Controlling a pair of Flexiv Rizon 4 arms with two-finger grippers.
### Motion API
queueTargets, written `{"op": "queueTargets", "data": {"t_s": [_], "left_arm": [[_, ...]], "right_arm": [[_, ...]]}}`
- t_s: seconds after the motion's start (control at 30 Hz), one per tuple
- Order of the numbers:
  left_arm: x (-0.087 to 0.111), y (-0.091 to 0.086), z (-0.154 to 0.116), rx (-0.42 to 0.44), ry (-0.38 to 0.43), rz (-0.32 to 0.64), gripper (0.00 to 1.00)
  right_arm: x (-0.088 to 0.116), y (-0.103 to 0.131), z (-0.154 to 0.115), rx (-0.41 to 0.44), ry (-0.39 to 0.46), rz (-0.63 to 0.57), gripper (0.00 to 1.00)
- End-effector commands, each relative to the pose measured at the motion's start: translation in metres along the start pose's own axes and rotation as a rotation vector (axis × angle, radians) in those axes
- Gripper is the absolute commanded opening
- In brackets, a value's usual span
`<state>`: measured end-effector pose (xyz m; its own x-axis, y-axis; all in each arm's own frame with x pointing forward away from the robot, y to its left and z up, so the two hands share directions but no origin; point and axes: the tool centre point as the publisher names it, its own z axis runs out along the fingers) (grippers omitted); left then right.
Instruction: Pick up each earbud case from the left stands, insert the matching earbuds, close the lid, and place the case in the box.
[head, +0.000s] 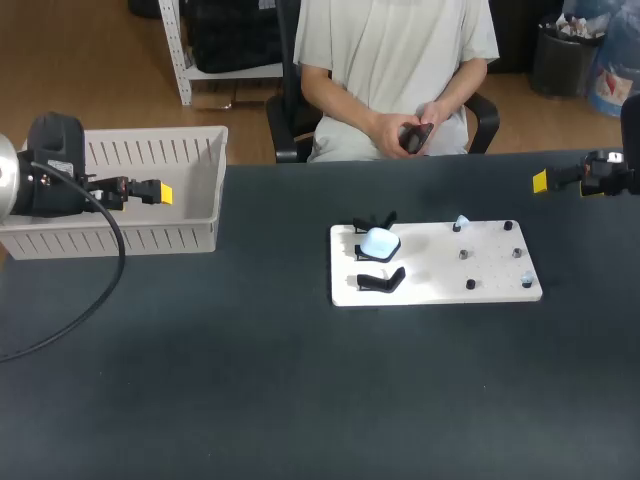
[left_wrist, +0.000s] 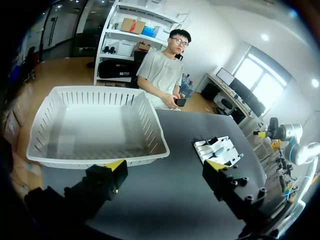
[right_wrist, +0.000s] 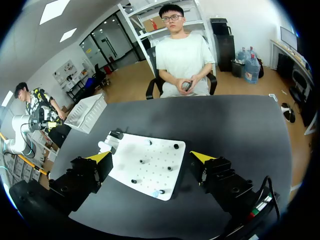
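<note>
Table (head: 250, 400): wide, dark and matt, its surface plain. It carries everything below.
Box (head: 150, 240): white plastic with slatted walls, at the table's far left corner. Nothing lies in it.
Board (head: 440, 265): white and flat, right of the middle. It has black stands along its left edge and small dark pegs (head: 471, 285) across its right half.
Left arm (head: 50, 170): comes in at the left, level with the box.
Left gripper (left_wrist: 165, 167): raised by the box, well apart from the board. Its yellow-tipped fingers are spread wide with nothing between them.
Right arm (head: 610, 172): at the table's far right edge.
Right gripper (right_wrist: 150, 157): raised, pointing towards the board from well off. Its fingers are also wide apart and bare.
Case (head: 379, 242): pale blue and rounded, sitting on the middle stand at the board's left.
Near stand (head: 382, 281): black, bare, just beside the case.
Earbuds: one pale bud (head: 461, 222) sits at the board's far edge. Another (head: 527, 282) is at its near right corner. Both are too small to make out further.
</note>
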<state>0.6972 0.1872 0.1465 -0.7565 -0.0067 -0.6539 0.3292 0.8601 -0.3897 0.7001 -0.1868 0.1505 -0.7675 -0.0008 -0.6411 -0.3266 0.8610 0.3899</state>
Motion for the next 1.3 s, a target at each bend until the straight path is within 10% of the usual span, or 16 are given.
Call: {"op": "queueTargets", "data": {"t_s": [0.03, 0.63, 1.3], "left_arm": [[-0.003, -0.002, 0.0, -0.013, 0.014, -0.002, 1.0], [-0.004, -0.005, 0.0, 0.015, 0.014, 0.014, 1.0], [-0.011, -0.076, 0.042, 0.366, 0.019, 0.717, 1.0]], "right_arm": [[0.0, 0.0, 0.001, 0.0, 0.0, -0.001, 1.0], [0.0, 0.0, 0.001, 0.0, 0.0, -0.001, 1.0], [0.0, 0.0, 0.001, 0.0, 0.0, -0.001, 1.0]]}}
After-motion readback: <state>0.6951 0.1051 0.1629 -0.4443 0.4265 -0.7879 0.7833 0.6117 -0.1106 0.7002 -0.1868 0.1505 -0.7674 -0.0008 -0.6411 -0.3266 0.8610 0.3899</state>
